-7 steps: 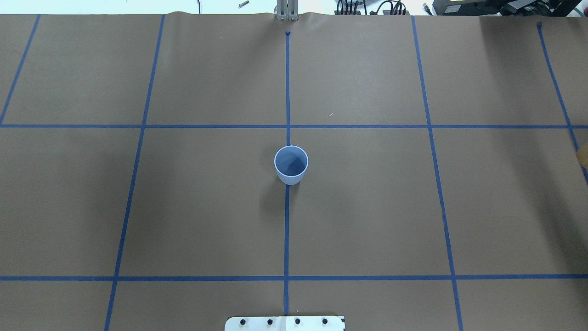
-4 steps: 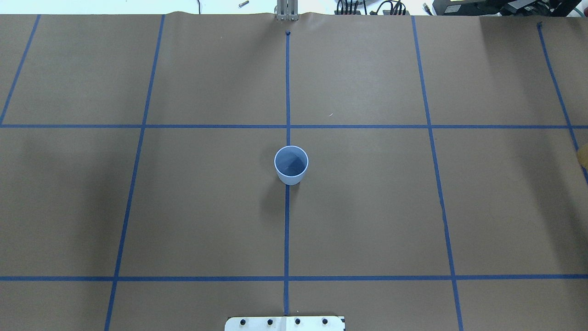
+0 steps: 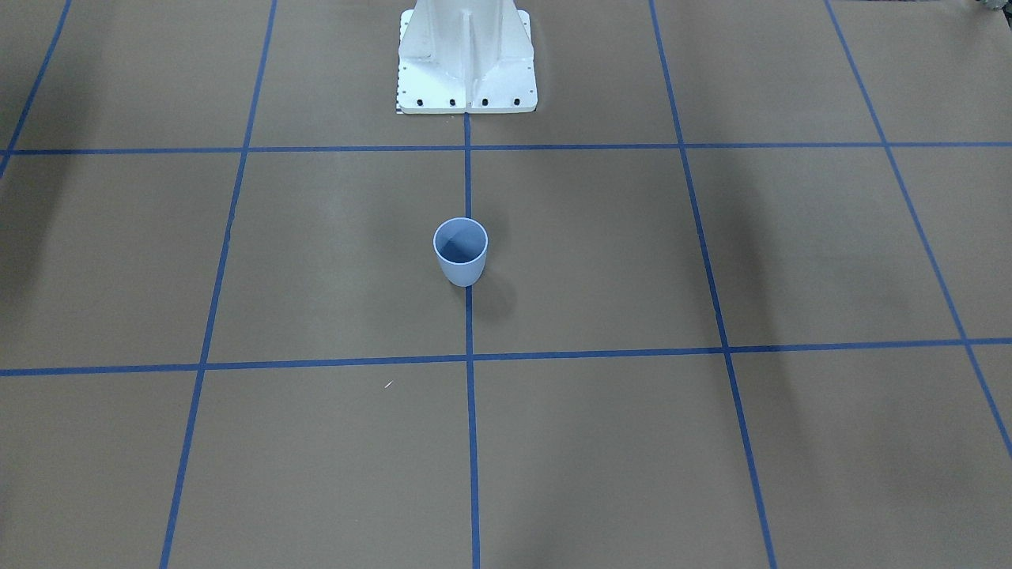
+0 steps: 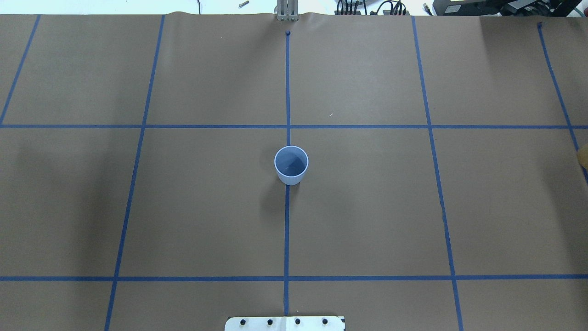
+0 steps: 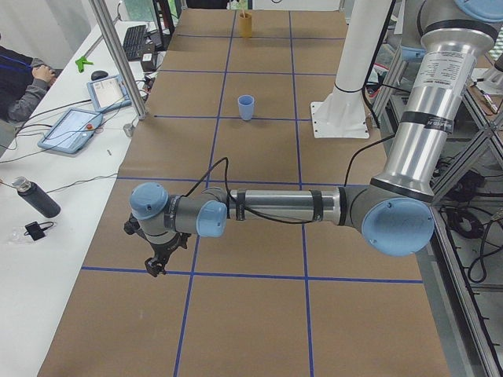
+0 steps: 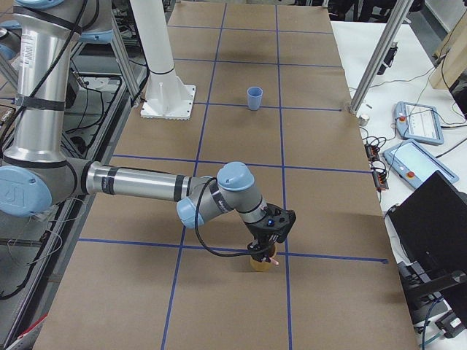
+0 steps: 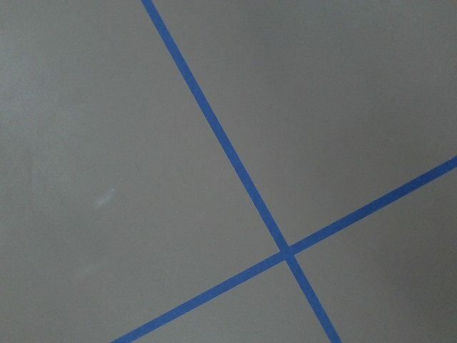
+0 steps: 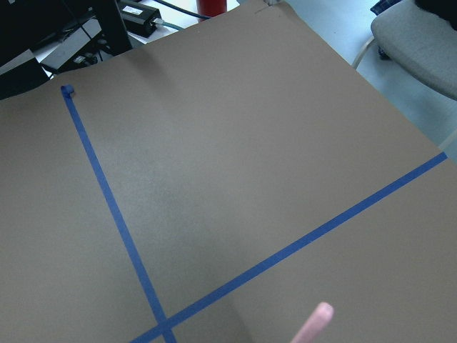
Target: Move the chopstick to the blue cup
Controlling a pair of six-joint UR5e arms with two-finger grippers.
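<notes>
Brown paper covers the table (image 4: 367, 207), divided into rectangles by blue tape lines (image 4: 287, 230).

Item count: one small pale blue plastic tumbler, the blue cup (image 4: 291, 164); one short tan cup (image 6: 257, 266); one thin pale pink chopstick (image 8: 314, 325); two arms.

The blue cup stands upright on the centre tape line, in front of the white robot pedestal (image 3: 466, 63), its darker blue inside facing up. The chopstick is well apart from it, at the tan cup near the table's right end (only its rounded pink tip shows).

Right arm (image 6: 139, 182): forearm level, wrist bent down, right gripper (image 6: 263, 254) directly over the tan cup. Jaw opening and grip cannot be determined.

Left arm (image 5: 283, 206): forearm level, left gripper (image 5: 155, 267) pointing down close above bare paper beside a tape line. Jaw opening cannot be determined.
</notes>
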